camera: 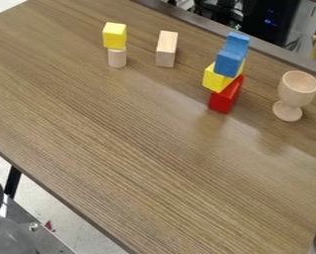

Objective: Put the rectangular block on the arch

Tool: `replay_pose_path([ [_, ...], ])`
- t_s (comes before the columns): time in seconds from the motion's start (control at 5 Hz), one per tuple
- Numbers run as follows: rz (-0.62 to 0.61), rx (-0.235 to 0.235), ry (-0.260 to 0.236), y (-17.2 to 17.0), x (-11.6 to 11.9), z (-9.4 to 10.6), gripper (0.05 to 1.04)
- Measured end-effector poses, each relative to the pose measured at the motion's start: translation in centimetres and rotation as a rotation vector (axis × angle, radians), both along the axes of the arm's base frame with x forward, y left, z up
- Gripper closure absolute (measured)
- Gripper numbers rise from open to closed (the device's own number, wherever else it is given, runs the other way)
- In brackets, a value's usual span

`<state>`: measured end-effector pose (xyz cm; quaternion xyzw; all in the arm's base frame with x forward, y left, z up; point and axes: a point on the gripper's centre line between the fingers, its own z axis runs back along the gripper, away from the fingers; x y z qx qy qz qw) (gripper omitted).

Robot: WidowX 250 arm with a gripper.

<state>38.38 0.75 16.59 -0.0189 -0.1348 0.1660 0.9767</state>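
Left on counter [154, 163]: cube [114, 35] on cylinder [118, 58]. Rectangular block [166, 48] right of both, apart. Farther right: top piece [229, 63] on middle piece [215, 79], that on bottom piece [224, 99]. Goblet [296, 89] right of all these.

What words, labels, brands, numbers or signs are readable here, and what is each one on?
None can be read.
The black device behind the table: tiny blue lit marks, too small to make out.
The pale wooden rectangular block, the yellow cube on the pale cylinder and the pale wooden goblet: no text visible.
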Motion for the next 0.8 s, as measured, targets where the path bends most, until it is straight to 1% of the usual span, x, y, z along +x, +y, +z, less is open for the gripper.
replay_pose_path([
  [0.2, 0.076, -0.005, 0.0, 1.6, 1.3, -0.5, 0.084],
  [0.4, 0.156, -0.004, 0.006, 2.8, 2.7, -0.4, 0.084],
  [0.6, 0.235, 0.03, -0.003, 5.2, 4.5, -1.3, 0.084],
  [0.8, 0.269, 0.056, -0.003, 7.3, 5.2, -2.0, 0.084],
])
